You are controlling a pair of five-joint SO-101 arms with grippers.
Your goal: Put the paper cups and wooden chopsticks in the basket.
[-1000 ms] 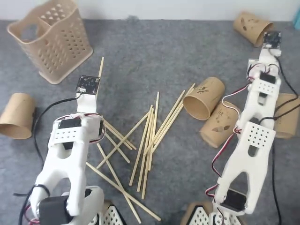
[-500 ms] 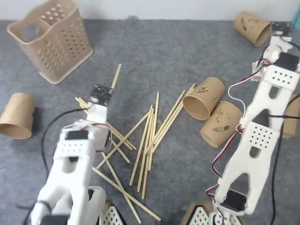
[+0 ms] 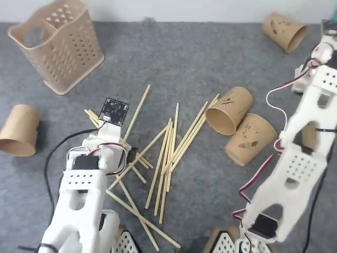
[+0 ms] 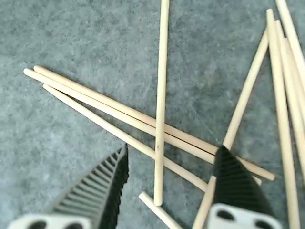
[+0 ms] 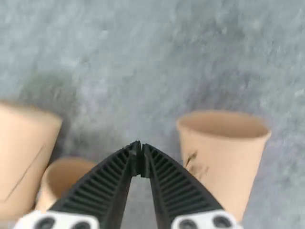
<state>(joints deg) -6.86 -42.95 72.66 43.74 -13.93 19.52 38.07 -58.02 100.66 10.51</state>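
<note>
Wooden chopsticks [image 3: 168,150] lie scattered mid-table. My left gripper [image 4: 169,160] is open just above them. One chopstick [image 4: 160,95] runs between its fingers and crosses three others on the mat. The left arm [image 3: 84,174] stands at the near left. The tan basket [image 3: 58,42] is at the far left corner. Paper cups lie on their sides: one at the left edge [image 3: 20,130], two together right of the chopsticks [image 3: 229,109], one at the far right [image 3: 284,30]. My right gripper [image 5: 138,147] is shut on nothing above the mat, between a cup [image 5: 224,148] and two others [image 5: 24,152].
The right arm [image 3: 310,105] stretches along the right edge of the grey mat and covers part of another cup [image 3: 310,134]. Open mat lies between the basket and the chopsticks.
The left arm swung right and back toward the pile, and a single chopstick came along with it. The right arm rose and drew back toward the near side.
</note>
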